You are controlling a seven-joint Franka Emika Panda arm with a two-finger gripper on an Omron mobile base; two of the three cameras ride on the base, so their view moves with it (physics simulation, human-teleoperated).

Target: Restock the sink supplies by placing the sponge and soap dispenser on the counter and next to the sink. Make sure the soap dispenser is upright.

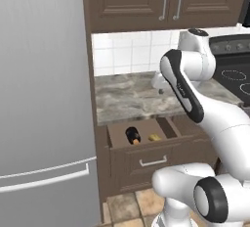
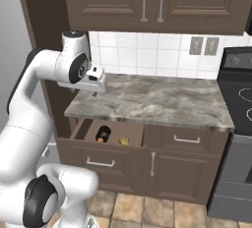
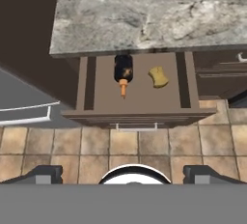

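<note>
Open drawer [image 3: 137,90] below the marbled surface [image 3: 144,10], viewed along the tool [image 3: 128,174], whose two dark fingertips are spread wide apart with nothing between them. The soap dispenser [image 3: 123,72] is seen lying on its side on the drawer floor, its orange pump directed toward the drawer front; the sponge [image 3: 158,77] lies just beside it, apart from it. Both items are also visible in the drawer from the left base view, dispenser [image 1: 133,135] and sponge [image 1: 155,137].

The step in hand is judged to be a descent into the drawer for a first pick. A grasp across the dispenser's rounded black body, rather than on the narrow pump, is advised, since a smooth curved bottle may roll between the pads; the drawer walls and the overhanging stone edge should be cleared on the way down. The bottle must later be turned upright.

The dispenser appears glossy and rigid, the sponge tan, blocky with rounded edges and probably compressible. The drawer is flat brown wood; the surface is grey-brown veined stone.
</note>
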